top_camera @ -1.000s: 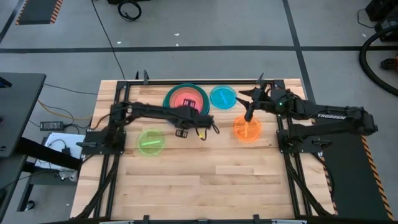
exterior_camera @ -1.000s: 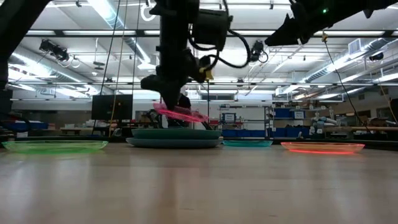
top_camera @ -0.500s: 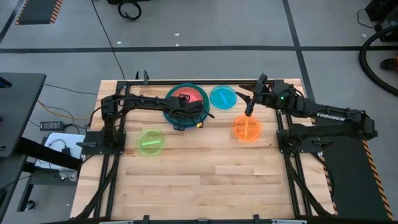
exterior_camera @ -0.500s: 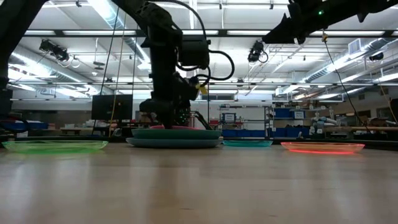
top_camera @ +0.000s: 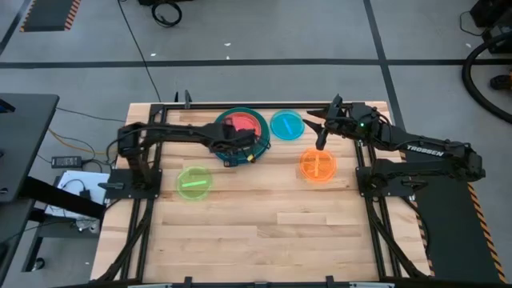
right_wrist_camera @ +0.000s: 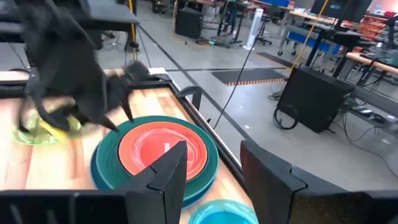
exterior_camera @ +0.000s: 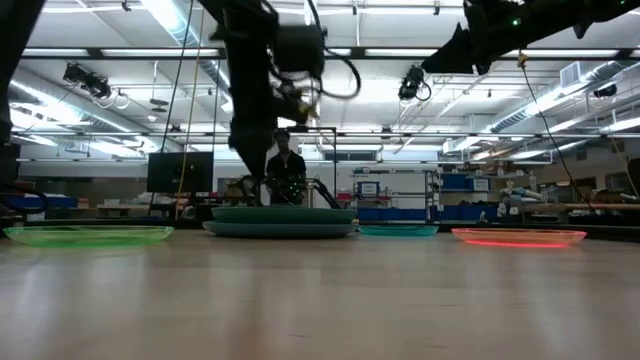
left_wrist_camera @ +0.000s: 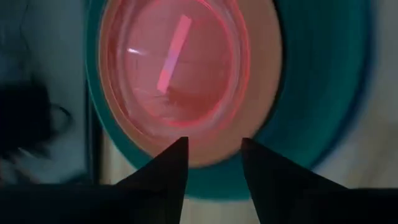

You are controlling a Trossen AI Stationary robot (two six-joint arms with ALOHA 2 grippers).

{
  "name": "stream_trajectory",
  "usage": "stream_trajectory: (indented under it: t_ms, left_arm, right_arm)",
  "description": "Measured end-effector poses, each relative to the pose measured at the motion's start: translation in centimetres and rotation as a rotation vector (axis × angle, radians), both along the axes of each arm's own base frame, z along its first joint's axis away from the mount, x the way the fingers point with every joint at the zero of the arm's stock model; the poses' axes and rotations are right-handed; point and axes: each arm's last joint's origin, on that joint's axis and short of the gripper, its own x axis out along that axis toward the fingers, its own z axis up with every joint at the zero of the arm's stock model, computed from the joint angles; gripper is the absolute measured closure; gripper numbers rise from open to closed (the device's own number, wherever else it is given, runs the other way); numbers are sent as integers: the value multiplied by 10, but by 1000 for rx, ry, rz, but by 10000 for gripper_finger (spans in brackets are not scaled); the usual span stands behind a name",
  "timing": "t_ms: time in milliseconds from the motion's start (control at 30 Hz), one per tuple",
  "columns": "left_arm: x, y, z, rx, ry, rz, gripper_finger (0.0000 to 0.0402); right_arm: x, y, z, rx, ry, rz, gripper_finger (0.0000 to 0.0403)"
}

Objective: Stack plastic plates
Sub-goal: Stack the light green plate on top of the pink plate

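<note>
A stack stands at the table's far middle. Its large teal plate (top_camera: 221, 128) carries a tan-brown plate (left_wrist_camera: 261, 74), and a pink plate (left_wrist_camera: 174, 68) lies flat on top. My left gripper (left_wrist_camera: 214, 163) hovers open over the stack's near edge (top_camera: 234, 150) and touches nothing. A cyan plate (top_camera: 286, 125), an orange plate (top_camera: 318, 166) and a lime green plate (top_camera: 194, 182) lie singly on the wood. My right gripper (right_wrist_camera: 213, 163) hangs open and empty, high between the cyan and orange plates (top_camera: 321, 142).
The table is bordered by a black frame (top_camera: 152, 108) with both arm bases at its left and right sides. The near half of the wooden top (top_camera: 264, 232) holds no objects. A person stands in the room behind the stack (exterior_camera: 285, 165).
My left gripper has lowered the tilted pink plate flat onto the stack. It has then opened and let go. The pink plate stays on top.
</note>
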Motion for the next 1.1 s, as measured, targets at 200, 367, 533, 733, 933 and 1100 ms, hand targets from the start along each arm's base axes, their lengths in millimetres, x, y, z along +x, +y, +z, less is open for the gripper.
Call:
stream_trajectory:
  t_ms: [200, 367, 533, 733, 933, 1100]
  left_arm:
    - [-15, -37, 21, -65, -160, 275, 248]
    - [-13, -61, 11, -60, -154, 313, 259]
    - [-15, -90, 4, 10, -170, 332, 260]
    - [-13, -114, -12, 33, -190, 375, 260]
    - [-15, -119, -37, 51, -91, 463, 260]
    - [-18, -122, -58, 4, 62, 538, 260]
  right_arm:
    - [0, 0, 1, -26, 5, 7, 243]
    - [1, 0, 8, -59, -60, 10, 243]
    - [1, 0, 9, -61, -77, 34, 243]
    - [1, 0, 9, -61, -77, 34, 243]
    - [1, 1, 4, -22, -33, 65, 243]
    - [1, 2, 2, 11, -31, 67, 243]
